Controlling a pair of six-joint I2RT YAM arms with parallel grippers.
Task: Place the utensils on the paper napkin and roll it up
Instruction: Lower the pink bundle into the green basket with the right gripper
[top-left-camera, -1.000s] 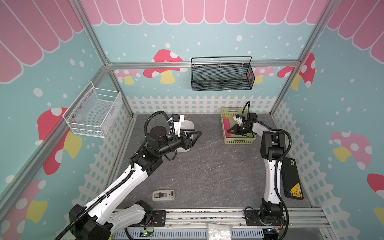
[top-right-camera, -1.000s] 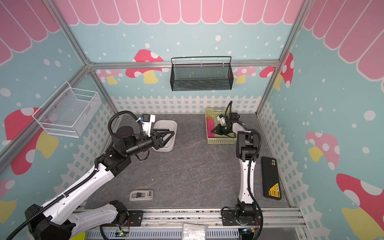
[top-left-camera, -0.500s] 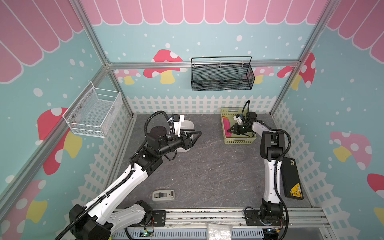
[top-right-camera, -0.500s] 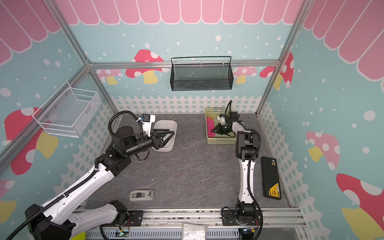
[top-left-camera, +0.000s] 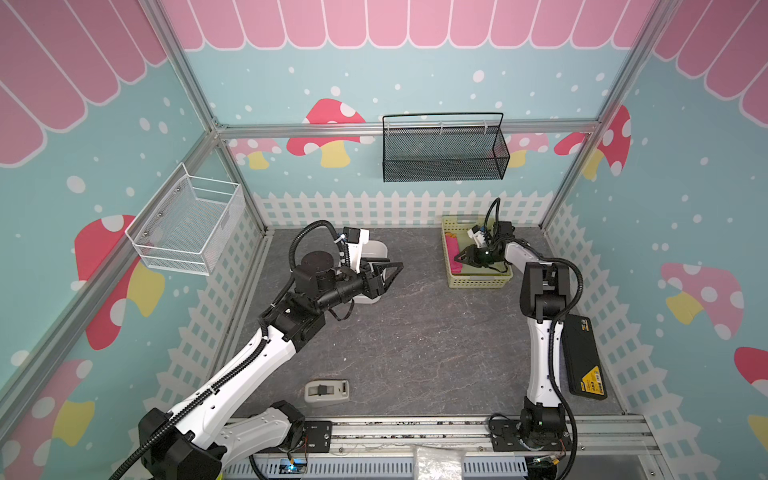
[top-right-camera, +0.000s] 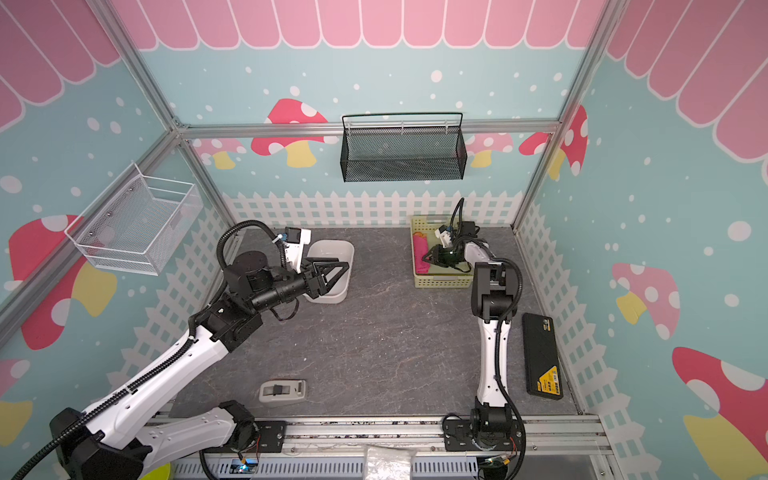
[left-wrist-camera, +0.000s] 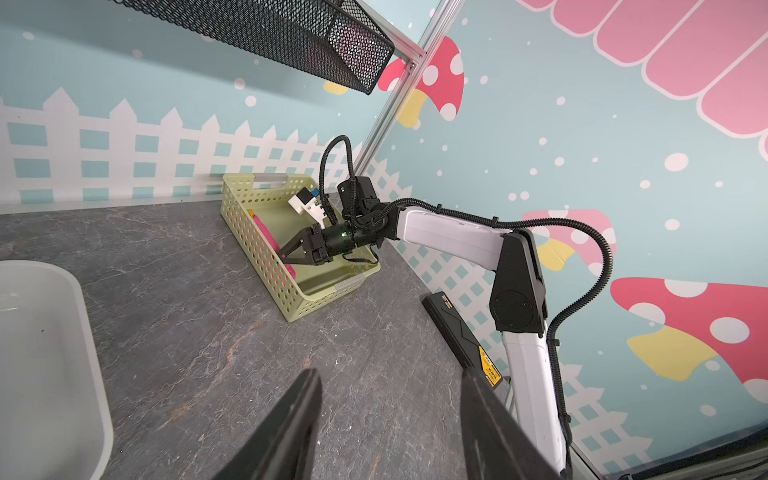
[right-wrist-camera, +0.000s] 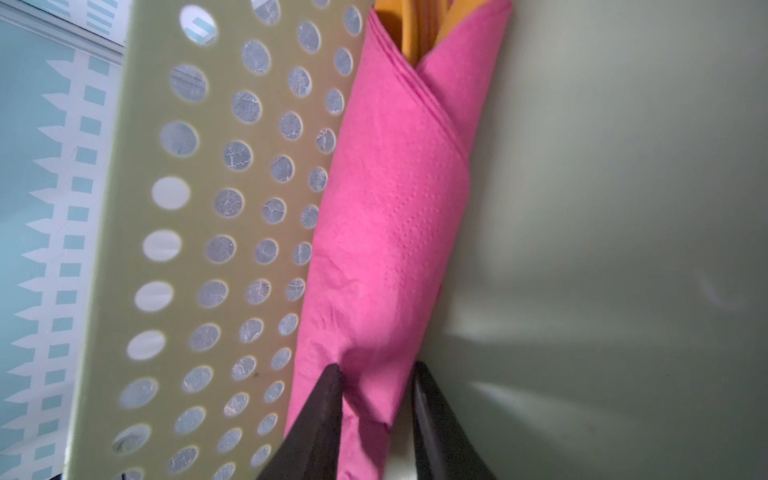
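Napkin roll (right-wrist-camera: 386, 232) in basket (right-wrist-camera: 137, 104) | between parted right fingers (right-wrist-camera: 316, 432) | left fingers (left-wrist-camera: 291, 428) spread

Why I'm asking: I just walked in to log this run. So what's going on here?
The right gripper is down in the yellow-green basket, jaws on either side of one end of the rolled pink napkin. The orange utensils poke out of its far end. Whether it is pinching the roll is unclear. The left gripper hovers open and empty over the table beside the white tub.

matt, dimpled paper napkin (right-wrist-camera: 386, 232)
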